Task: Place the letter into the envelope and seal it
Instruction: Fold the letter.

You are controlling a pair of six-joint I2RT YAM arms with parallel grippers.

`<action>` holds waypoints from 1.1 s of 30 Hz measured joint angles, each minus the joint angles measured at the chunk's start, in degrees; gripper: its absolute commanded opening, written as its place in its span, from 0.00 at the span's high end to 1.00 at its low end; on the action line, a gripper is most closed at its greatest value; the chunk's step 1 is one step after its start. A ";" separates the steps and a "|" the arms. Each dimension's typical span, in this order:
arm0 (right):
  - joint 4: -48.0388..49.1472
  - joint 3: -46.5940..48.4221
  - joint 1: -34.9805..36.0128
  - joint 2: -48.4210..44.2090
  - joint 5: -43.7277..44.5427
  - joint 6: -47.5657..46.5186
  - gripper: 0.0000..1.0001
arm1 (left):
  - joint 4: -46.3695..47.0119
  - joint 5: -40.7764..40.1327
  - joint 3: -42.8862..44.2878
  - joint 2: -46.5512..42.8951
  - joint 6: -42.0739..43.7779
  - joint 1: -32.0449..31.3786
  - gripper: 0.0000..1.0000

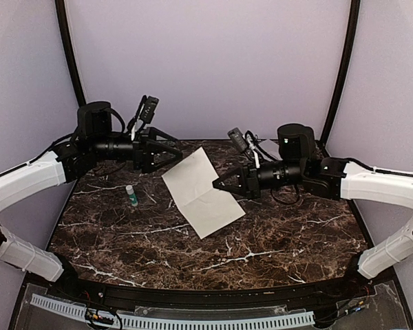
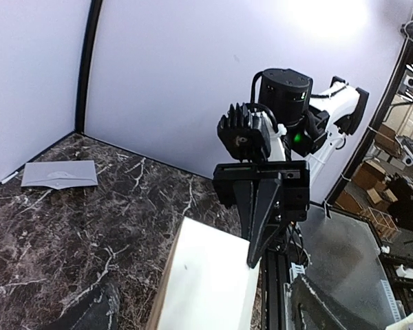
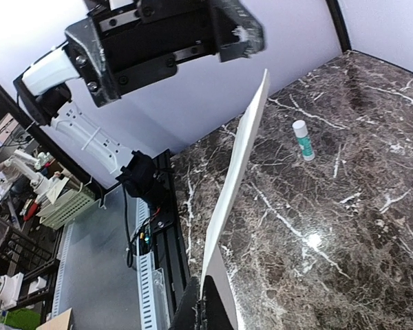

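**Right hand (image 1: 216, 184) holds the letter (image 1: 199, 192) over the marble tabletop (image 1: 275, 240) while the left hand (image 1: 173, 152) gapes wide.**

From my remote station I see the right hand pinched shut on one edge of the pale, creased sheet, which hangs tilted above the middle of the dark brown, white-veined stone. The left hand stands fully spread just beside the sheet's far corner, gripping nothing. The grey envelope (image 2: 60, 173) lies flat near the foot of a wall, well apart from the letter. A glue stick (image 1: 131, 195) sits on the tabletop near the left arm. Pale lilac walls (image 1: 206, 62) close in the booth, with black poles (image 1: 67, 55) rising at the back corners.
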 measured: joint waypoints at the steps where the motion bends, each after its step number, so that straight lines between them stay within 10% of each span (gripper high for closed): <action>1: -0.26 0.20 0.22 0.24 -0.76 -0.17 1.00 | -1.27 0.68 1.46 1.84 0.90 -0.61 0.15; 7: -2.78 1.73 1.60 1.40 -6.43 -1.49 1.00 | -6.91 5.14 5.11 8.26 4.17 -4.00 0.20; 23: -12.41 6.32 1.86 4.59 -9.81 -5.22 1.00 | -10.51 12.28 5.09 10.49 4.92 -4.90 1.00; 33: -12.66 6.16 1.86 4.57 -10.45 -5.46 0.88 | -10.54 11.30 5.09 10.40 5.01 -4.94 1.00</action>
